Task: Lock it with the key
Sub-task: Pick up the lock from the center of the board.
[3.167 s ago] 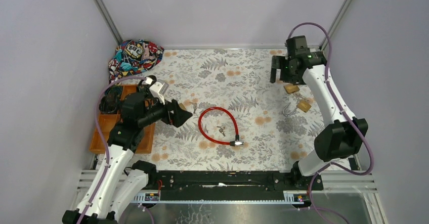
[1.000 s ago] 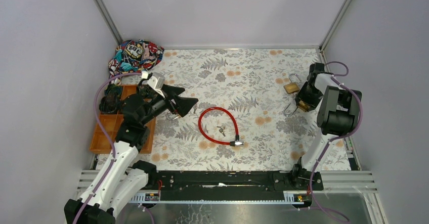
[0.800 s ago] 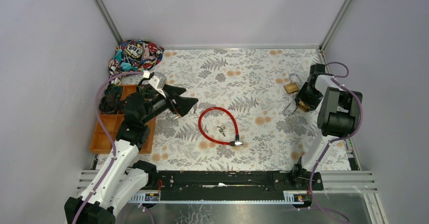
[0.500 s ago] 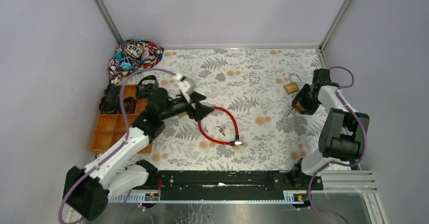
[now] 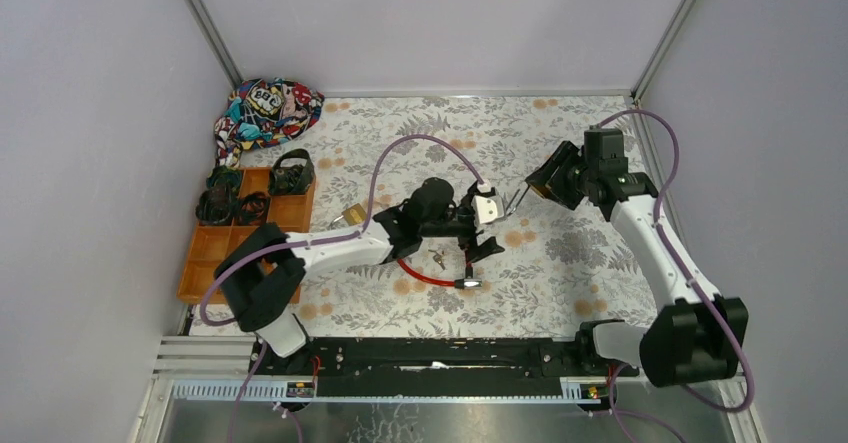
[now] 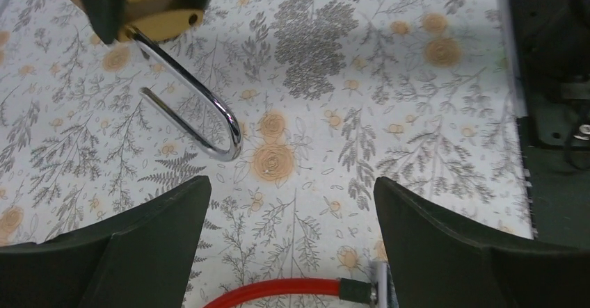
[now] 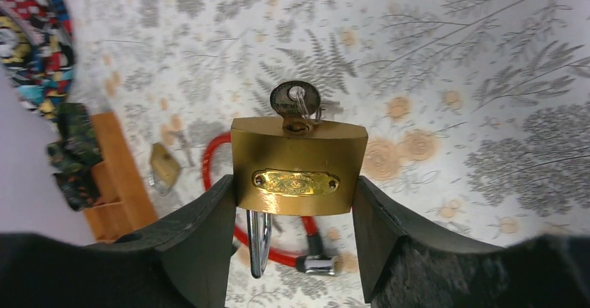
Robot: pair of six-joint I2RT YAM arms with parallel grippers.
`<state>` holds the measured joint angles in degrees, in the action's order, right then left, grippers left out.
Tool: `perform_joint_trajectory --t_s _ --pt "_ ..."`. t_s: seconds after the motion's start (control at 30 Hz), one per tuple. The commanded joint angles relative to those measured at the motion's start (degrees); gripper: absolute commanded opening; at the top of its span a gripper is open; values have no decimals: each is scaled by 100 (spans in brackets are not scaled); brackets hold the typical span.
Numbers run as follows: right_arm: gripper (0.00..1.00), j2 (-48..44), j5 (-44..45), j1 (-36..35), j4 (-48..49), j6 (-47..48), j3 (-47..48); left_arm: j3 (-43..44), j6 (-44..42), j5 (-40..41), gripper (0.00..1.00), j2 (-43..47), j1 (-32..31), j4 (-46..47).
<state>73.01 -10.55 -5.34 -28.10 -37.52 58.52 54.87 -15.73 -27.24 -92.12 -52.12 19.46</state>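
**A:** Starting at the left, what is hard to make out?

**B:** From overhead, the patterned cloth (image 5: 268, 108) in the far-left corner is just a crumpled bundle. The orange tray (image 5: 196, 263) has dark things in its far compartments, and I cannot tell what they are. A small padlock (image 5: 350, 215) lies on the table beside the left arm. It is too small to tell whether it is locked.

**A:** And the left gripper?

**B:** Overhead it is dark on dark, above the red cable lock (image 5: 430, 263). Its own camera shows more: the left gripper (image 6: 291, 190) has its fingers spread wide with nothing between them, above the flowered table (image 6: 417, 113). Only a short arc of the red cable shows there, cut off at the bottom edge. The loose keys (image 5: 437, 258) inside the loop show only from overhead, too tiny to count.

**A:** Where is the lock itself?

**B:** The brass padlock (image 7: 299, 155) is right of centre and off the table. The right gripper (image 7: 292, 183) clamps it by its two sides. From overhead it is only a brass sliver with a thin bright line below it.

**A:** What do the wrist views add?

**B:** The right wrist view alone shows the key (image 7: 296, 103), which sits in the keyhole on the end pointing back toward the gripper. In that view the shackle (image 7: 257, 242) is mostly hidden behind the body. The left wrist view shows the shackle swung open, with its free end clear of the body. In that view the padlock's body is partly cut off by the top edge.
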Motion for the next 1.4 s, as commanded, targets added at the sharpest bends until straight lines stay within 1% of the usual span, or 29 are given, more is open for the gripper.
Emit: perform_joint_trajectory --t_s 0.0,0.07,0.13,0.27,0.33,0.37,0.43,0.53,0.57,0.67,0.7,0.73,0.77,0.83,0.87,0.97,1.03,1.1,1.17,1.2,1.23,1.27,1.33,1.37 --pt "0 -674 -181 -235 414 -697 175 325 -269 698 95 -374 -99 1054" --pt "0 -796 -208 -299 448 -812 147 428 -431 859 92 -476 -135 1177" --pt "0 -876 -227 -347 475 -891 149 530 -449 1027 83 -571 -154 1305" --pt "0 -944 -237 -396 487 -933 174 638 -470 1262 78 -664 -184 1592" --pt "0 -963 -237 -412 508 -933 194 648 -520 1298 72 -652 -193 1704" --pt "0 -964 -233 -414 521 -937 195 655 -553 1289 65 -650 -200 1728" --pt "0 -964 -239 -423 560 -942 210 699 -556 1263 47 -650 -205 1702" --pt "0 -956 -285 -428 632 -959 212 784 -254 1311 2 -618 -209 1581" --pt "0 -962 -292 -432 650 -948 212 814 -119 1338 0 -580 -207 1464" --pt "0 -1022 -446 -432 903 -744 192 890 487 1253 0 -400 -154 1119" --pt "2 -1046 -596 -432 1037 -582 186 903 761 1191 0 -305 -86 1017" --pt "24 -1071 -724 -437 1126 -378 186 927 1047 1116 0 -201 -1 936" --pt "49 -1085 -849 -433 1200 -166 181 945 1379 1023 0 -94 124 869" --pt "93 -1119 -1126 -433 1285 222 124 972 2017 693 0 148 455 738" --pt "99 -1130 -1288 -421 1301 396 105 992 2244 504 0 290 676 650" --pt "100 -1184 -1918 -396 1353 1028 114 1056 2592 -195 0 747 1115 280" --pt "100 -1260 -2572 -332 1552 1360 111 1060 2663 -706 0 1087 1370 13" --pt "100 -1353 -3329 -287 1874 1564 141 1048 2557 -1180 0 1439 1555 -321" --pt "100 -1442 -4359 -274 2500 1619 74 981 2588 -1538 0 1851 1727 -546" --pt "100 -1466 -4852 -274 3078 1575 19 936 2643 -1693 0 2011 1791 -574" --pt "100 -1474 -5291 -269 3417 1539 -44 890 2708 -1828 0 2171 1841 -538" --pt "100 -1486 -5579 -274 3644 1539 -91 851 2803 -1918 0 2295 1871 -455" --pt "100 -1517 -5793 -274 3981 1610 -191 796 3113 -2025 0 2509 1919 -234" --pt "100 -1518 -5886 -282 4337 1530 -275 784 3327 -2035 0 2580 1945 -114"
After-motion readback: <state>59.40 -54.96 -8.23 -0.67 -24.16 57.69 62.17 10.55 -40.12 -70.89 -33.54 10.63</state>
